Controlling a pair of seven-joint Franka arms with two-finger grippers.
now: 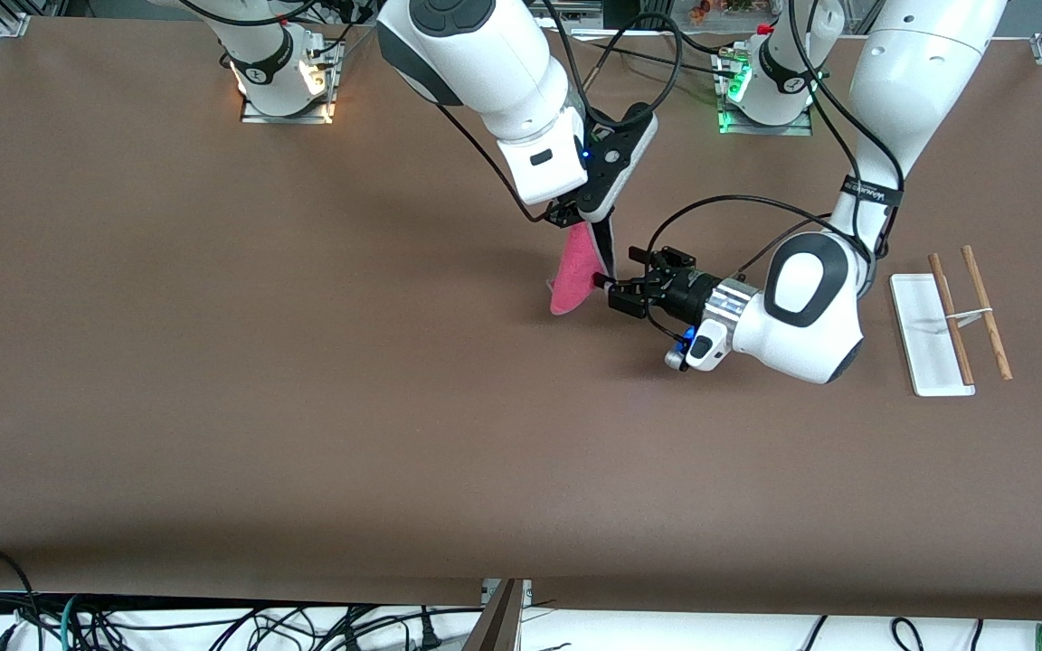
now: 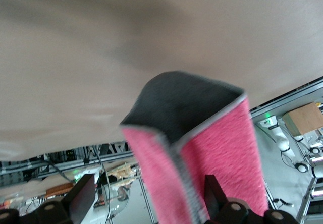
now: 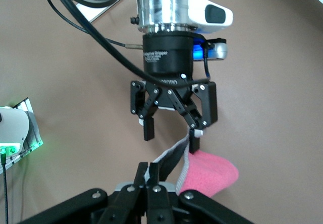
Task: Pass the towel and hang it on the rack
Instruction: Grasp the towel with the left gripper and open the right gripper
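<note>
Towel [image 1: 573, 278], pink-red terry with a thin grey edge, hangs in the air over the middle of the desk [image 1: 213, 407], pinched at its top by the right gripper [image 1: 595, 237], whose fingers are pressed together on the cloth. In the right wrist view the towel [image 3: 207, 176] droops from those closed fingers, with the grey edging showing beside the pink pile. The left gripper [image 1: 613, 291] lies level just beside the hanging cloth, its fingers spread wide; the left wrist view shows the towel [image 2: 222, 158] standing between the two open fingers [image 2: 81, 201], folded so that a dark inner face shows above the pink. From the right wrist view, one finger of the left gripper [image 3: 171, 135] reaches the grey edge while the other stands apart from it.

The rack [image 1: 955, 316] sits near the desk's edge at the left arm's end, its flat white base lying under two thin light-brown rods joined by a metal crosspiece.

A plain brown covering spans the whole desk, unmarked, with soft shadows under both arms. Loose black cables [image 1: 213, 628] trail below the desk's edge nearest the front camera. Aluminium framing and cluttered shelves show at the room's edges in the left wrist view.
</note>
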